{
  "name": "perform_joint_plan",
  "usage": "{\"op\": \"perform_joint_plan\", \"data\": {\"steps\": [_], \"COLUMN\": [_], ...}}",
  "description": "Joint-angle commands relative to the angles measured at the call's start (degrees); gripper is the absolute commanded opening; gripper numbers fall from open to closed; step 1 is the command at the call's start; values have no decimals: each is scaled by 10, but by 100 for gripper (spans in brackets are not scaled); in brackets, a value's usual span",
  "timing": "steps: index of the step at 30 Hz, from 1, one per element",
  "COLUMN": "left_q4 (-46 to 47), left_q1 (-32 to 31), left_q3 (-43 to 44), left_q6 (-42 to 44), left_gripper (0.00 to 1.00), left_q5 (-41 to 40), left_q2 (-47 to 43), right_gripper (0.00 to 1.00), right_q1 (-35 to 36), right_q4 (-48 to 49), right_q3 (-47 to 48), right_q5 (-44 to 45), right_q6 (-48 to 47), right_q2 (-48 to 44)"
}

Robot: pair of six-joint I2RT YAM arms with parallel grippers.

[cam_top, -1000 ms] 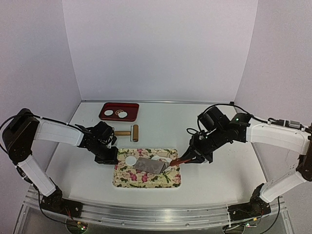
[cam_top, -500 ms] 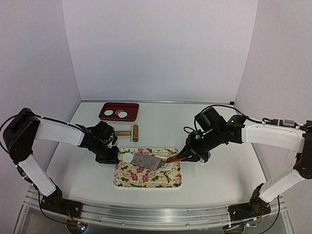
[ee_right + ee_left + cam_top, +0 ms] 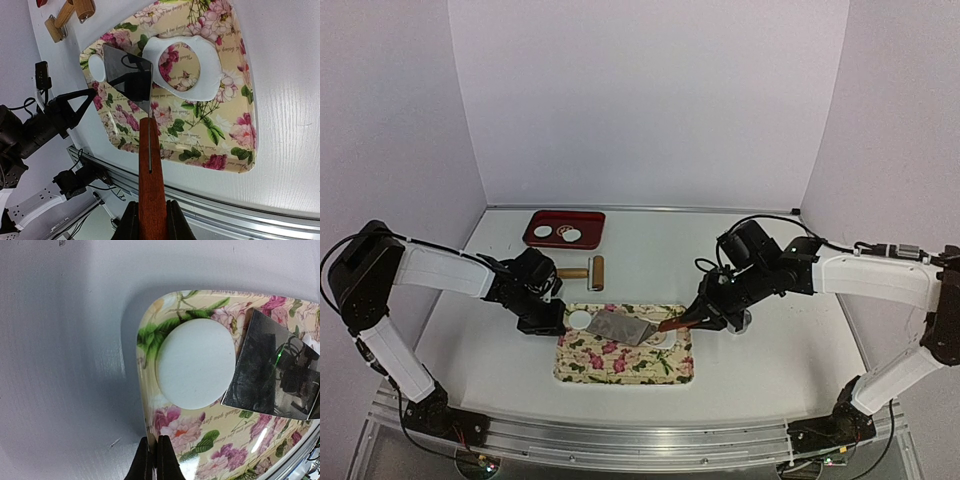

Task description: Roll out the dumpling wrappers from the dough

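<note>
the dumpling wrapper lies flat on the floral tray, just ahead of the left gripper, which pinches the tray's rim. the right gripper is clamped on the scraper, its blade meeting the disc's edge. the disc looks thin, soft and probably sticky, so lift from underneath, never pinch.

Script on floral tray unreadable

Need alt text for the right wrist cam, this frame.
The right gripper grips the wooden handle of a metal scraper whose blade lies on a floral tray, its far corner at a round white dumpling wrapper. Beside the blade lies leftover dough with a round hole; the left gripper is at the tray's edge.
</note>
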Motion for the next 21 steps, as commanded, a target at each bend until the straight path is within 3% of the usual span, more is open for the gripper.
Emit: {"op": "perform_joint_plan", "data": {"steps": [1, 8, 21], "left_q4": [-21, -20, 9], "left_q1": [-3, -3, -3], "left_q3": [27, 20, 11], "left_q6": [-3, -43, -26], "left_gripper": [0, 0, 0], "left_q5": [-20, -23, 10], "left_q2": [15, 10, 3], "right_gripper": [0, 0, 0], "right_q1": [-3, 3, 17], "right_q4": [-104, -121, -119], "right_q3": [-5, -1, 56], "right_q5": [58, 42, 45], "right_q6": [28, 50, -8], "right_q2": [-14, -40, 31]}}
